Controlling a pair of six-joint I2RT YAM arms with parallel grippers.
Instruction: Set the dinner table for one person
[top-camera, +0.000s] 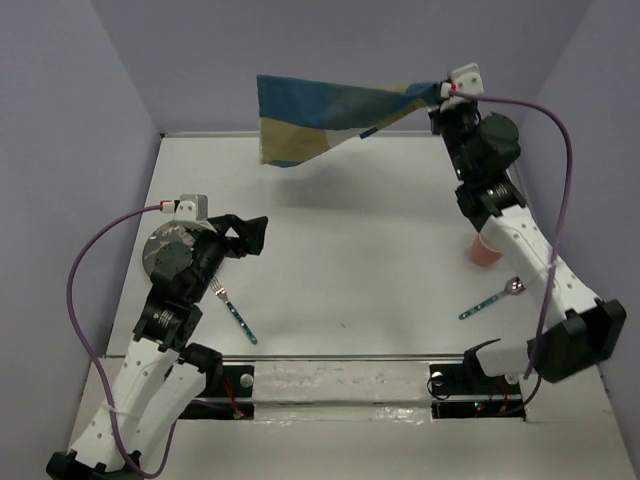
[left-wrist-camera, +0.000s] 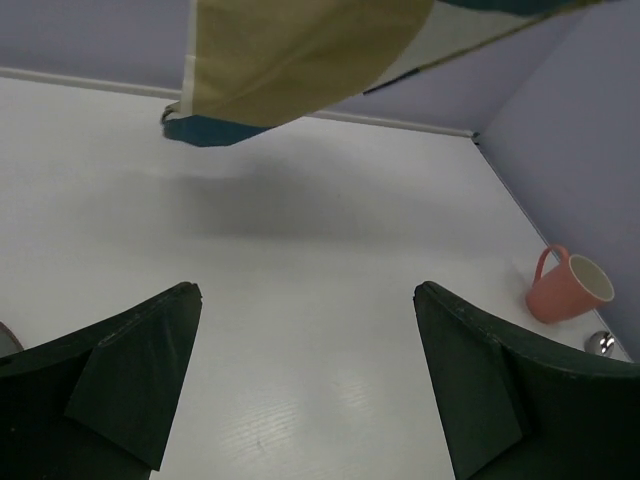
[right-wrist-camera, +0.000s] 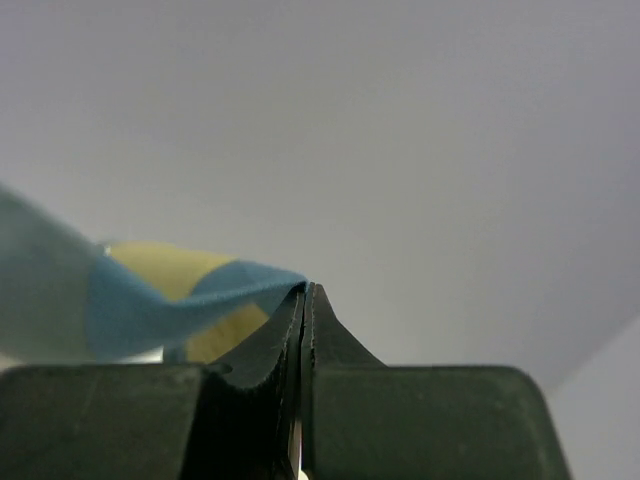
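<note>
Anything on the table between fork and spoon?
Bare table in the top view, fork to spoon, but for one tiny dark speck.

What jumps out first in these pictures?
A blue-and-tan placemat hangs in mid-air over the far side of the white table, pinched at a corner by the right gripper. The left gripper is open at the left; a fork, a spoon and a pink mug sit on the table.
</note>
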